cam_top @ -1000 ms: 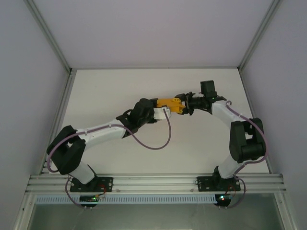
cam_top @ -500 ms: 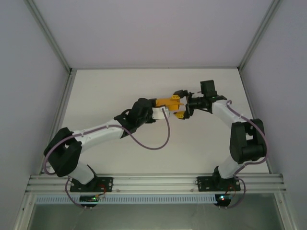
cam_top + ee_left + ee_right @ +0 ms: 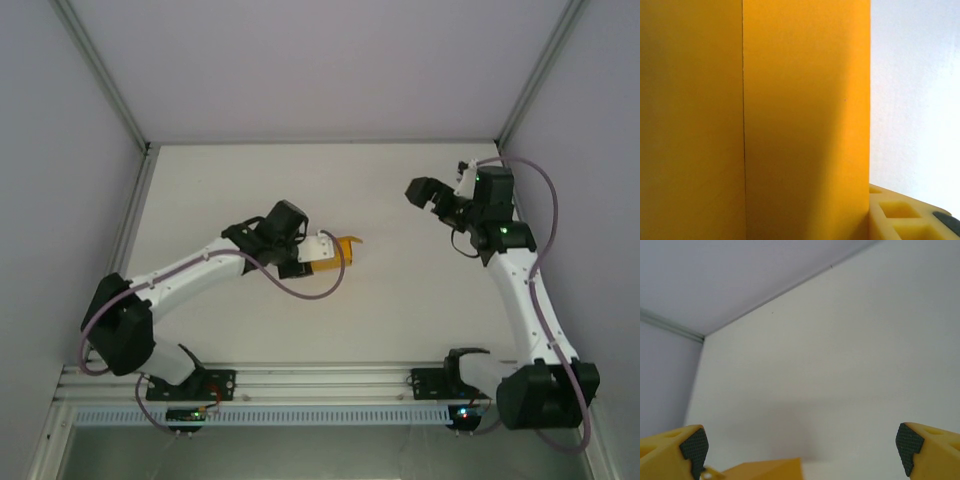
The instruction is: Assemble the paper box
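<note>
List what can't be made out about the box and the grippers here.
- Top view: paper box in the left gripper, too small to show whether its flaps are tucked.
- Left wrist view: the paper box runs off three edges, so its outline is cut off.
- Right wrist view: orange corner below the open right gripper, cut by the bottom edge; unidentifiable.

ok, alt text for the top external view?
The left gripper holds the orange-yellow paper box near the middle of the white table. The right gripper is off to the right, well apart from the box.
</note>
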Controlling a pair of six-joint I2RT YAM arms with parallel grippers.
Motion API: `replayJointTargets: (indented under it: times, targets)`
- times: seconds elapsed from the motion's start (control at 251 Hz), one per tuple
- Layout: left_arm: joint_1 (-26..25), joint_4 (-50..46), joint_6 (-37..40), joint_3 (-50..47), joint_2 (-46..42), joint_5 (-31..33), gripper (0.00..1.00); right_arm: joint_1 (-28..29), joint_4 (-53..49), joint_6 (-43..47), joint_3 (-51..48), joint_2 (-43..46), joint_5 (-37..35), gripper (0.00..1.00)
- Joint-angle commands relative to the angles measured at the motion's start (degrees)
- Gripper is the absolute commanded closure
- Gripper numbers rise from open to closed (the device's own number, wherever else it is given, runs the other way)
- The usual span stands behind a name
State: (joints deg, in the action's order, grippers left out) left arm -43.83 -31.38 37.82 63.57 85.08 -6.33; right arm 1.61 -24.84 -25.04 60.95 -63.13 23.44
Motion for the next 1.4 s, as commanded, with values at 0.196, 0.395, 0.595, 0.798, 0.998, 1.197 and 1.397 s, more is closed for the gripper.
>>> replayJointTargets:
  times: [0.196, 0.395, 0.595, 0.798, 0.998, 1.197, 1.397]
  targets:
    - [3.2, -12.0, -0.9, 2.3, 5.9, -9.6, 0.60, -2.6, 3.9, 23.5, -3.4, 4.5, 3.2, 0.01]
    - [6.2, -13.0, 0.0, 4.6, 9.5, -12.8, 0.60, 1.2, 1.5, 37.8, -3.7, 4.2, 9.7, 0.01]
    - [6.8, -12.9, 3.1, 7.3, 12.4, -11.8, 0.60, 16.2, -12.8, 49.9, 2.4, -5.5, -3.0, 0.01]
    - [7.3, -13.2, 4.9, 11.9, 16.4, -11.5, 0.60, 21.2, -16.3, 51.3, 10.5, -19.7, -5.9, 0.10]
    - [7.3, -14.7, 5.6, 14.6, 19.1, -12.0, 0.59, 23.3, -20.3, 53.0, 17.2, -28.8, -3.3, 0.26]
    - [7.3, -14.1, 6.0, 14.5, 18.9, -11.6, 0.59, 24.0, -24.0, 53.9, 22.3, -34.6, -3.0, 0.57]
    - [7.4, -12.9, 5.3, 14.4, 18.7, -11.5, 0.59, 24.8, -27.4, 54.2, 24.2, -36.8, -2.4, 0.80]
